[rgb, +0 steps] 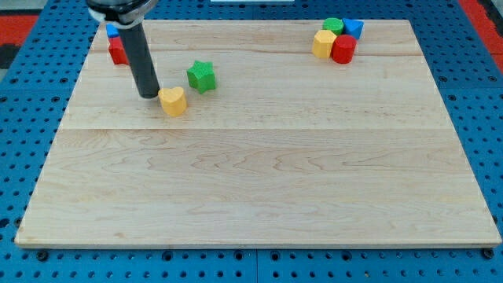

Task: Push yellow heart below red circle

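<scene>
The yellow heart (173, 101) lies on the wooden board at the view's upper left. My tip (148, 95) rests just to the heart's left, touching or nearly touching it. The red circle (343, 49) sits at the view's upper right, in a cluster with a yellow block (323, 43), a green block (333, 26) and a blue block (353, 27). The heart is far to the left of the red circle.
A green star (201, 75) lies just up and right of the heart. A red block (118, 52) and a blue block (112, 31) sit at the upper left corner, partly hidden behind the rod. The wooden board (259, 181) lies on blue pegboard.
</scene>
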Available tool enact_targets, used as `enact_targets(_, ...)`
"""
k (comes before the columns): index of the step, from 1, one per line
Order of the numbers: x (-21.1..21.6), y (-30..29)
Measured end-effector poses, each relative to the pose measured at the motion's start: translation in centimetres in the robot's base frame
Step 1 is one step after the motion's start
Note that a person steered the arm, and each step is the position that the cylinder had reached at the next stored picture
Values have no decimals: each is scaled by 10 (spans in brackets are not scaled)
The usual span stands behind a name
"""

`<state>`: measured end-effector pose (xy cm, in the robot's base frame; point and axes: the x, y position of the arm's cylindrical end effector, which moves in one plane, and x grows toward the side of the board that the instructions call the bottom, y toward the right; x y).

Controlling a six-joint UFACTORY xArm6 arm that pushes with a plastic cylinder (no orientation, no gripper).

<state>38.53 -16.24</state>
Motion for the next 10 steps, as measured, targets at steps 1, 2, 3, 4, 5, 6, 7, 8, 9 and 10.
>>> enact_targets(1, 21, 37)
enact_targets(2, 15, 124)
enact_targets(3, 15, 126)
enact_targets(4, 1, 73)
enact_targets(5, -26, 136)
enact_targets(6, -20, 224)
enact_targets(7, -22, 237)
enact_targets(8, -28, 237)
enact_targets(9, -28, 329)
enact_targets(10, -27, 298)
